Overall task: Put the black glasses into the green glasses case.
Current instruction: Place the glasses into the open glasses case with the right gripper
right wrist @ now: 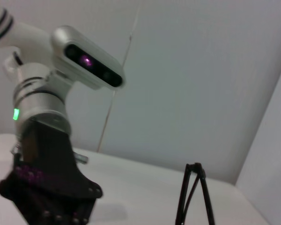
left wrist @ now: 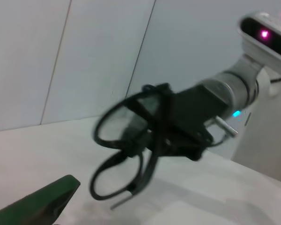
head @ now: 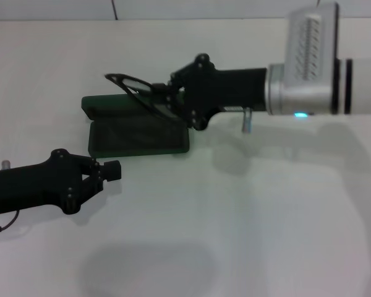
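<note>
Head view: right pincer [head: 167, 99] clamped on glasses [head: 138, 91], held above open case [head: 138, 127] on tabletop [head: 266, 216]; left pincer [head: 113, 170] pressed closed, just beside case (near edge). Left wrist: glasses [left wrist: 126, 145] aloft, case corner [left wrist: 37, 206] below. Right wrist: left pincer [right wrist: 51, 206] and part of glasses.

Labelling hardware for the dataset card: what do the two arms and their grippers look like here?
Both grippers are matte black linkage frames with visible bolt heads. The right gripper sits on a silver-grey cylindrical wrist with a small cyan light, a black band and a white forearm; a pale ribbed camera block is mounted on top. The left gripper has a black body; a thin dark cable trails near its base.
</note>
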Controlling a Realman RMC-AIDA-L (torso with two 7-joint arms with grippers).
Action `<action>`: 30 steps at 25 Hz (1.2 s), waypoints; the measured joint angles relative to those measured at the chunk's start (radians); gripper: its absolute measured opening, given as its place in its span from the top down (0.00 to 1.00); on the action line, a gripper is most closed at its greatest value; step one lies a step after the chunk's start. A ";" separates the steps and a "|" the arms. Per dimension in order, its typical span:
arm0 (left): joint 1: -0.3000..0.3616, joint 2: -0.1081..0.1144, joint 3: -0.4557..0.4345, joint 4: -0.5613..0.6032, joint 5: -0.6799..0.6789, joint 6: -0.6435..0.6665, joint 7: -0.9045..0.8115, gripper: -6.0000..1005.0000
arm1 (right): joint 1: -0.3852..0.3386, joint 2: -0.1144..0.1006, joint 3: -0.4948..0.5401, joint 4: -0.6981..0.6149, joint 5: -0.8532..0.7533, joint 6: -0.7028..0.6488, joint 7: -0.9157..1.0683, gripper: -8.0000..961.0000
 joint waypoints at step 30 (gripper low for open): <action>-0.012 -0.016 0.010 -0.009 0.030 0.003 0.007 0.99 | 0.185 0.002 -0.223 0.100 -0.103 0.247 0.203 0.87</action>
